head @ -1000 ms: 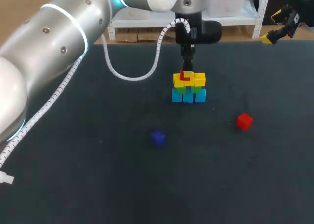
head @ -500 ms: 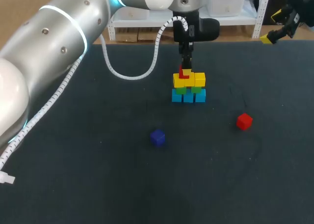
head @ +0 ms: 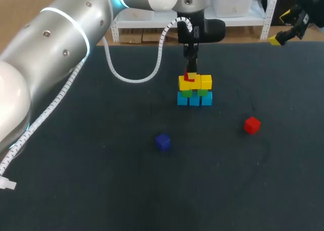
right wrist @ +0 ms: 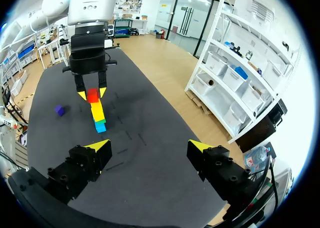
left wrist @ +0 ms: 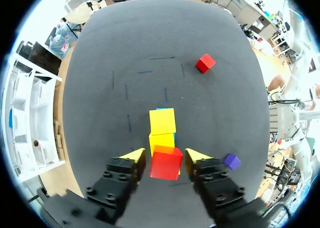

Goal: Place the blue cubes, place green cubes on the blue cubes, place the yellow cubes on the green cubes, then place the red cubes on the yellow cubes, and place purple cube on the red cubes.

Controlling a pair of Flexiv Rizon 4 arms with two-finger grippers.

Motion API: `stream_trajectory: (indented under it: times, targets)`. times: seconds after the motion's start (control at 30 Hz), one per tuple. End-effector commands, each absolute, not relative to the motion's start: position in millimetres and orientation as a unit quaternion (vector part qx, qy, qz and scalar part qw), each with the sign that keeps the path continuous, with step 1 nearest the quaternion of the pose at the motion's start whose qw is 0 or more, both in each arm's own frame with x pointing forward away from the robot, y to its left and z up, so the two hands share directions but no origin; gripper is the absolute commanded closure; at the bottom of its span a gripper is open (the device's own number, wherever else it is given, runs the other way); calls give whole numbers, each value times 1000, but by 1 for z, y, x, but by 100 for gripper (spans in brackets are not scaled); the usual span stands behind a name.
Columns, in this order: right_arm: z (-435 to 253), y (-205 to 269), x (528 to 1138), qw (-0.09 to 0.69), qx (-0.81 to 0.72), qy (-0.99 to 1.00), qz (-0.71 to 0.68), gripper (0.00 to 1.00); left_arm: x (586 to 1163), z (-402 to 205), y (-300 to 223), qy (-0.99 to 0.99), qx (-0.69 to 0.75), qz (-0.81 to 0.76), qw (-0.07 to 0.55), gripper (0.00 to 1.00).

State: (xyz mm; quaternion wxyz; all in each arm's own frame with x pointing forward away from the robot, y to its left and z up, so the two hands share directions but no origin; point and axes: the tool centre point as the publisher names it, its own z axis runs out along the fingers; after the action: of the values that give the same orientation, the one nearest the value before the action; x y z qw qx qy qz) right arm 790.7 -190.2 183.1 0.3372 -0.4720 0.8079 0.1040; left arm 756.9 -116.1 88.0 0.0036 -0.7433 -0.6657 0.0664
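- Sitting on the yellow cubes (left wrist: 162, 122), 1 red cube (left wrist: 166, 164) tops the stack.
- Pointing straight down, the left end effector (left wrist: 165, 154) flanks that cube with slim gaps, not gripping.
- Spread wide, the right end effector (right wrist: 150, 147) hangs near the tabletop's (head: 101, 165) far right corner.

Even, bright light on the dark table (head: 101, 185), faint soft shadows (sheen on the left arm (head: 61, 43))

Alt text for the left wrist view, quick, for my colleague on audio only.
The left gripper hovers open around a red cube that sits on the stack's yellow cubes. Ahead on the dark table lies a second red cube; a purple cube lies beside the gripper.
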Motion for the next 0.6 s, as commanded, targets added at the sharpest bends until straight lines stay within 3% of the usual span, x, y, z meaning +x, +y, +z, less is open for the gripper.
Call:
stream_trajectory:
  times: [0.03,0.5,0.6]
  targets:
    - [183,-191,791,338,-473,807,106,0,765,89,-120,-663,-745,71,12,0]
    - [183,-191,791,338,-473,807,106,0,768,90,-110,-666,-742,70,7,0]
    - [183,-191,791,338,-473,807,106,0,768,90,-108,-668,-741,68,7,19]
